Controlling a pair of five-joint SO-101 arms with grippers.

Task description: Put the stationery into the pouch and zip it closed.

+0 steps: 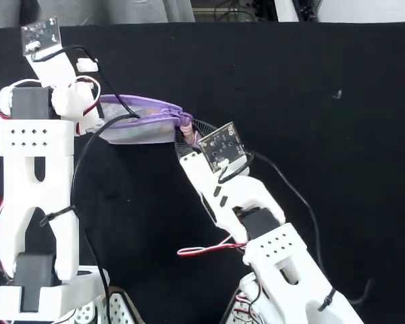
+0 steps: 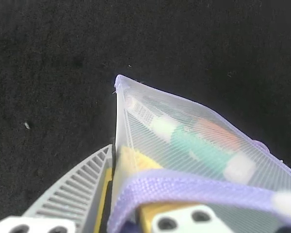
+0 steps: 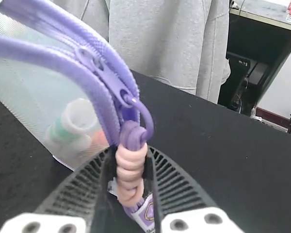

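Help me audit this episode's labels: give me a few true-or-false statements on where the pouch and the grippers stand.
1. The pouch lies untouched on the table. False: the left gripper holds one end, and the right gripper holds the other by the zip pull.
2. The right gripper is shut on the zip pull. True.
3. The pouch is empty. False: a teal item and other stationery show through its mesh.
4. The pouch's zip band is purple. True.
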